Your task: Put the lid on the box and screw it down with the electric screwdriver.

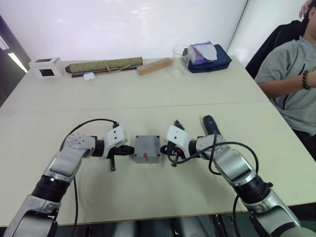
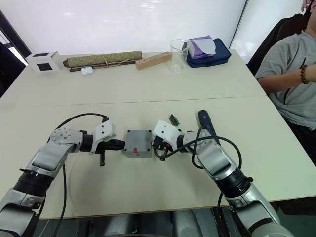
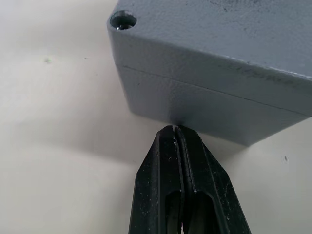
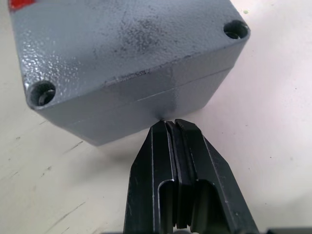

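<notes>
Lid (image 1: 146, 146) already seated on box (image 4: 146, 105), mid-table between the two grippers. Left gripper (image 3: 175, 130) and right gripper (image 4: 168, 124) both pinched closed, empty, tips pressed against opposite side walls. Electric screwdriver (image 1: 212, 126) lies just behind the right forearm, long axis running away from the robot. Right arm is judged far nearer for the pickup.

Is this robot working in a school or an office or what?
Probably an office or meeting room: a big pale table against a plain white wall, with a person sitting in a chair alongside, and a tissue pack on it.
</notes>
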Motion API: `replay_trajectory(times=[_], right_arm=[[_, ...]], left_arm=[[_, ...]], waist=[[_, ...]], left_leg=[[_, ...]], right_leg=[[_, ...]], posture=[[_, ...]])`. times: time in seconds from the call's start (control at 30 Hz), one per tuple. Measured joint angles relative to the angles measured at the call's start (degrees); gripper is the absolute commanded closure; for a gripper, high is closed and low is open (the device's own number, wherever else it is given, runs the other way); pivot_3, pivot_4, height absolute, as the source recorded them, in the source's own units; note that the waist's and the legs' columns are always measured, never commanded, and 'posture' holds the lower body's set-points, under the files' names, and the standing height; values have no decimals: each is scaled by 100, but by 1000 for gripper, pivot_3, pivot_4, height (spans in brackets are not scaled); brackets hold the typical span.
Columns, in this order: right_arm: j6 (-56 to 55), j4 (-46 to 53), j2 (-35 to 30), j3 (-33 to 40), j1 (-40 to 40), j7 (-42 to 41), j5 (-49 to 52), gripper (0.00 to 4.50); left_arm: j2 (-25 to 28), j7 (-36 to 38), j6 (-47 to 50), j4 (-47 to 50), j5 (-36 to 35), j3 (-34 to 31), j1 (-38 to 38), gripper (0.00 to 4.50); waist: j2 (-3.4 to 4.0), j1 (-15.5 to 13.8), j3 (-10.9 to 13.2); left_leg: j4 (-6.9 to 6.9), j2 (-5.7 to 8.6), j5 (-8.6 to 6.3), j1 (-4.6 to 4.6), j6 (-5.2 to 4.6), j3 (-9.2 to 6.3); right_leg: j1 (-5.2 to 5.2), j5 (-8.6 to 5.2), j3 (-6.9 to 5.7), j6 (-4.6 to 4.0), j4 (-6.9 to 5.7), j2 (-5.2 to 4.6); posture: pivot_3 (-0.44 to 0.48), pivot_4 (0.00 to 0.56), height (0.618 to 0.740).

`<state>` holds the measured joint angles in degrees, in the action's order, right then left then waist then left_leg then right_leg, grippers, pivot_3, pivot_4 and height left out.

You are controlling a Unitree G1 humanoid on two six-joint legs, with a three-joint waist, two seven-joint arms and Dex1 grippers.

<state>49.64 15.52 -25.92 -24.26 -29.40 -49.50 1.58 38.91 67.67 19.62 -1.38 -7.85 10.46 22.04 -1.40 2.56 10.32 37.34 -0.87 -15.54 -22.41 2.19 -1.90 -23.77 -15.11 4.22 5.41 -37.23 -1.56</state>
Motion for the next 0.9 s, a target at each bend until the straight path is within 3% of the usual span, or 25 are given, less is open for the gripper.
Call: replay_trajectory(times=[0.33, 0.47, 0.5, 0.57, 0.73, 0.83, 0.9], right_arm=[[-312, 0, -213, -232, -40, -89, -38, 4457], [-627, -14, -455, -193, -41, -55, -86, 4457], [-630, -15, -509, -136, -39, -65, -65, 3971], [-602, 26, -562, 26, -40, -113, 19, 3482], [-238, 585, -1165, 853, -16, -420, 588, 1313], [126, 894, -1169, 1342, 64, -365, 953, 144], [591, 1170, -1168, 1720, 187, -257, 1247, 22]], left_arm=[[337, 214, -144, 287, -157, -18, -337, 4500], [625, 255, 62, 536, -460, -306, -661, 4500], [692, 252, 158, 617, -547, -411, -730, 4500], [771, 230, 316, 831, -754, -650, -860, 4500], [970, 69, 829, 1725, -1409, -1345, -1122, 4500], [975, -9, 1044, 2014, -1730, -1547, -1102, 4500], [967, -80, 1231, 2097, -1983, -1660, -988, 4500]], waist=[[1, 7, 0], [2, 6, 1], [2, 0, 2], [1, -7, 6], [3, -27, 20], [3, -15, 21], [3, -14, 22]], left_leg=[[-1, -2, 0, 0, 0, 1], [-2, -5, 0, -1, 0, 3], [-2, -4, 0, -2, 0, 2], [-1, -5, 0, -6, 0, 0], [1, -4, 0, -9, 0, 2], [0, -5, 0, -7, 0, 1], [-1, -6, 0, -7, 0, 0]], right_leg=[[-3, 0, 0, 0, 0, 0], [-6, 0, 1, -1, 0, -1], [-7, 0, 0, -1, 0, -1], [-8, 0, 0, -1, 0, -2], [-7, 0, 0, 0, 2, -13], [-8, 0, 0, 0, 1, -6], [-9, 0, 0, 0, 0, -1]], posture=[[0, 150, 736], [0, 150, 736], [0, 150, 736], [0, 150, 736], [0, 150, 736], [0, 150, 736], [0, 150, 736]])
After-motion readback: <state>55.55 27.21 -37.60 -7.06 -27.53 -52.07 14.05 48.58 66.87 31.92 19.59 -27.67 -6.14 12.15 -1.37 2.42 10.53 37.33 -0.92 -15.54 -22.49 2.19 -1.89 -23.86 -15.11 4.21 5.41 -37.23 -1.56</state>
